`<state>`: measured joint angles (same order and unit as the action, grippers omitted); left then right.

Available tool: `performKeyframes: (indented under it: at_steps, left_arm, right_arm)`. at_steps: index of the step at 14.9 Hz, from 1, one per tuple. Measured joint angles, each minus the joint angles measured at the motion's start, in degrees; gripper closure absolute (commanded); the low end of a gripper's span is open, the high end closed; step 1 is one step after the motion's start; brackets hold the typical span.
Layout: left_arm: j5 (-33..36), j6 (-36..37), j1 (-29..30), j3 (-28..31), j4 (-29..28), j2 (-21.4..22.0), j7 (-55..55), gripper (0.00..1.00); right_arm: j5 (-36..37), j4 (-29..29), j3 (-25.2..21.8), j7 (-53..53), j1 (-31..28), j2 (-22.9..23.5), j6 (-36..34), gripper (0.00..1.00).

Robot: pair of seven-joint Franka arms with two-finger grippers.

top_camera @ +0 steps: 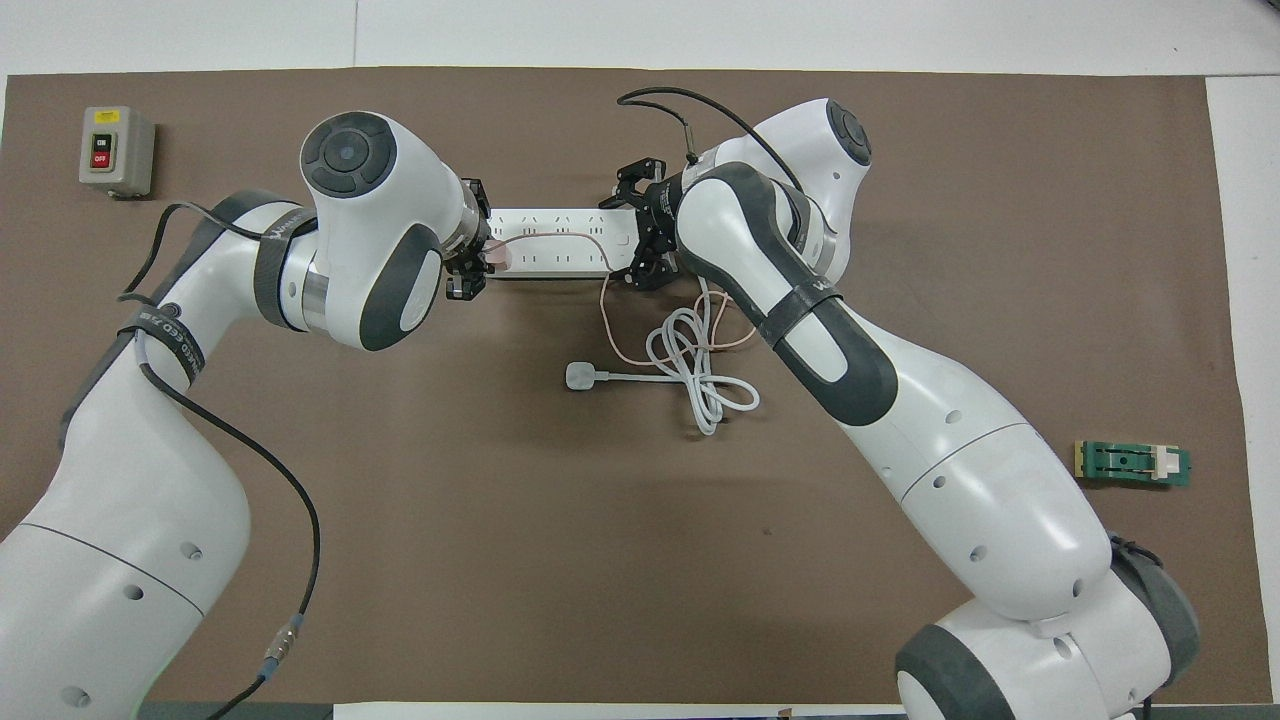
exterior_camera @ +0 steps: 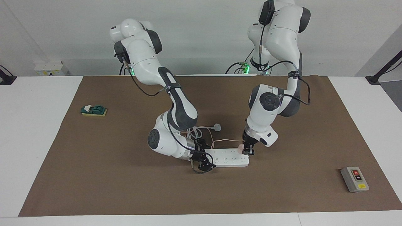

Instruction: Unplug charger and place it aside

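Pink and cube-shaped, the charger (exterior_camera: 241, 148) sits plugged into the power strip (exterior_camera: 229, 158) at the end toward the left arm, with its thin cable (top_camera: 610, 330) curling toward the robots beside the coiled white cord (top_camera: 690, 365). The left gripper (exterior_camera: 248, 150) is clamped on the charger. The right gripper (exterior_camera: 202, 163) presses down on the strip's other end; its fingers are wide apart.
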<state>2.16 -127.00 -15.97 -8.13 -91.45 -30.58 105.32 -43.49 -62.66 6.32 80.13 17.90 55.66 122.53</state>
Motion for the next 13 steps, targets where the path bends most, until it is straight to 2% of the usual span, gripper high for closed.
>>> performKeyframes:
  at_steps: [8, 10, 13]
  left_arm:
    - [2.3, 1.6, -0.3, -0.3, 1.2, -0.3, -0.1, 1.00]
    - [2.3, 4.0, -0.3, -0.5, 2.9, -0.4, -0.3, 1.00]
    - [3.1, 11.5, -0.1, 0.0, 5.9, 2.2, -1.4, 1.00]
  right_arm:
    - [-0.4, -0.1, 0.0, -0.4, -0.1, 0.0, 0.0, 0.46]
    - [-0.5, -0.1, 0.0, -0.4, -0.1, 0.0, 0.0, 0.31]
    - [-0.5, -0.1, 0.0, -0.4, -0.1, 0.0, 0.0, 0.28]
